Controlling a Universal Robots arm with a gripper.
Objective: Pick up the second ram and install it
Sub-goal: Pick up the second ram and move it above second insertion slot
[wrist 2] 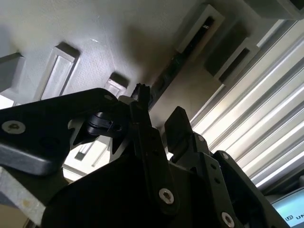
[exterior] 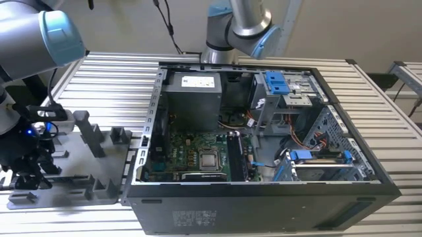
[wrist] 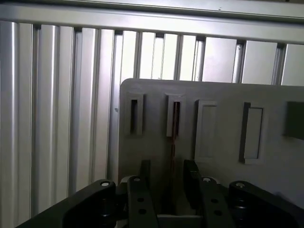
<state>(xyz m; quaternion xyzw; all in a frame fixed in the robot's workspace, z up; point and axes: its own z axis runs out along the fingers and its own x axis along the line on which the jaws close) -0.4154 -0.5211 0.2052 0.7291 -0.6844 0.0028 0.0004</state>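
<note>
The second ram (wrist: 174, 137) stands on its thin edge in the grey fixture plate (wrist: 223, 95), at the exterior view's left, well apart from the open computer case (exterior: 264, 202). The end effector (wrist: 167, 164) sits low over the plate with its jaws part open, one finger on each side of the stick and a gap on both sides, so nothing is gripped. The task looks to be at its early stage: the approach is made, but the stick is not yet clamped or lifted, and carrying it to the motherboard (exterior: 197, 153) and seating it remain.

Its long axis lies flat along the plate, parallel to the ribs of the tabletop (wrist: 57, 118). One end sits in a raised slot block on the far side from the fingers. Which end carries the label cannot be told.
</note>
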